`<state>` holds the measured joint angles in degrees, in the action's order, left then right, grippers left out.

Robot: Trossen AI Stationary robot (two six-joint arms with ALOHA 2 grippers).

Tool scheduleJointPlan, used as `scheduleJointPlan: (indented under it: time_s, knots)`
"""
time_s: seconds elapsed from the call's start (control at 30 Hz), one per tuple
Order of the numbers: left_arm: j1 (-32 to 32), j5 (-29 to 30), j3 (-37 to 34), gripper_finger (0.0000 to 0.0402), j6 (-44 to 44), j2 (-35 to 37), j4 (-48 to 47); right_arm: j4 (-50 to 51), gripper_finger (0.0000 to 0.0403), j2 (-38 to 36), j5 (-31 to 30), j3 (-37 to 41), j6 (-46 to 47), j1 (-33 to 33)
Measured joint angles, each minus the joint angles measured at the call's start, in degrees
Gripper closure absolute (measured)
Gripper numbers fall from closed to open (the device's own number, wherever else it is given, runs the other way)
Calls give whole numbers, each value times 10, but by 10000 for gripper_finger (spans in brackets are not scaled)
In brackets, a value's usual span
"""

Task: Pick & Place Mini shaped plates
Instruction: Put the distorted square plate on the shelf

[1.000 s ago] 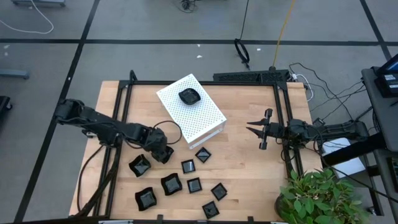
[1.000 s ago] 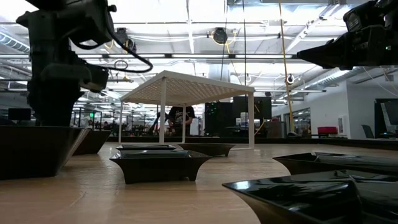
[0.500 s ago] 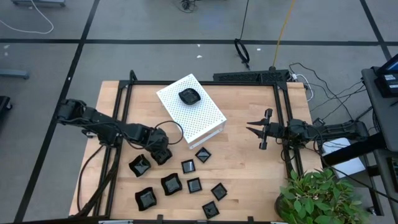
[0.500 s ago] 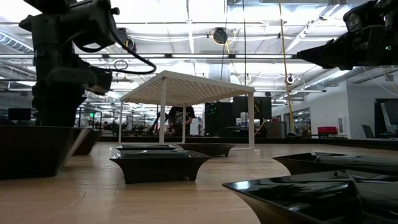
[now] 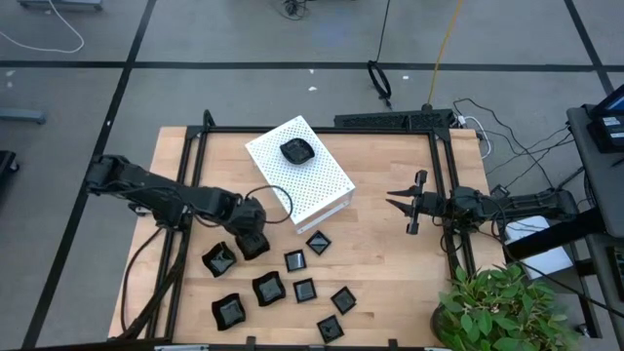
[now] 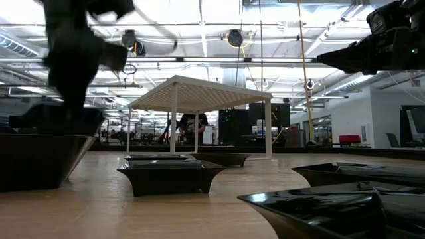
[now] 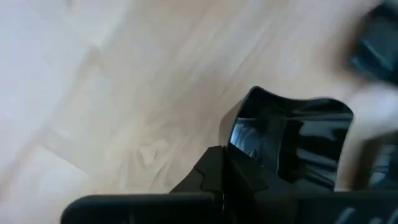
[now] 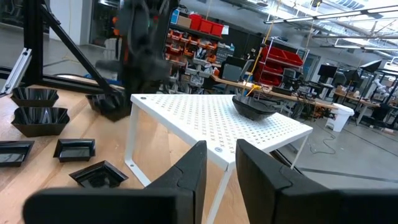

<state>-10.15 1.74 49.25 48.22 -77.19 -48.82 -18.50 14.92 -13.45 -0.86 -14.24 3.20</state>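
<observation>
My left gripper (image 5: 252,240) points down over the table's left middle, shut on one mini shaped plate (image 7: 292,140), a glossy black dish that shows blurred and raised in the low view (image 6: 58,119). Several more black plates (image 5: 294,260) rest flat on the wood near the front edge. One plate (image 5: 296,150) sits on top of the white perforated box (image 5: 310,180). At the table's right edge my right gripper (image 5: 396,201) is held level, open, with nothing between its fingers (image 8: 189,168). My left gripper has the plate by its raised rim at one side (image 7: 239,134), pinched where the two shut fingers (image 7: 208,171) meet. The fingers come from above, pointing steeply down. The plate hangs clear of the table, sticking out to one side of the fingertips.
The white box stands on legs at the table's far middle. Black frame rails (image 5: 444,185) run along the table's sides. A potted plant (image 5: 497,307) stands at the near right corner. Bare wood (image 5: 390,273) lies between the plates and the right arm.
My left gripper has gone up, carrying the plate with it. The plate, which stood on the table beside the other dishes, now hangs clear above them. The right arm has kept still.
</observation>
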Motion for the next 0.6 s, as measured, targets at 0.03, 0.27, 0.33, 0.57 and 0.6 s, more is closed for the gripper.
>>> scheduleJointPlan:
  time_s: [0.03, 0.27, 0.33, 0.57, 0.6]
  knots:
    - [0, 9, 21, 397, -7, 7, -15, 0, 330, 0, 0, 0, 0, 0]
    - [15, 113, 184, 397, -61, 53, -109, 0, 330, 0, 0, 0, 0, 0]
    - [35, 138, 238, 399, -87, 54, -132, 0, 330, 0, 0, 0, 0, 0]
    - [156, 129, 359, 399, -242, 32, -156, 0, 330, 0, 0, 0, 0, 0]
    - [179, 122, 365, 399, -260, 28, -163, 0, 330, 0, 0, 0, 0, 0]
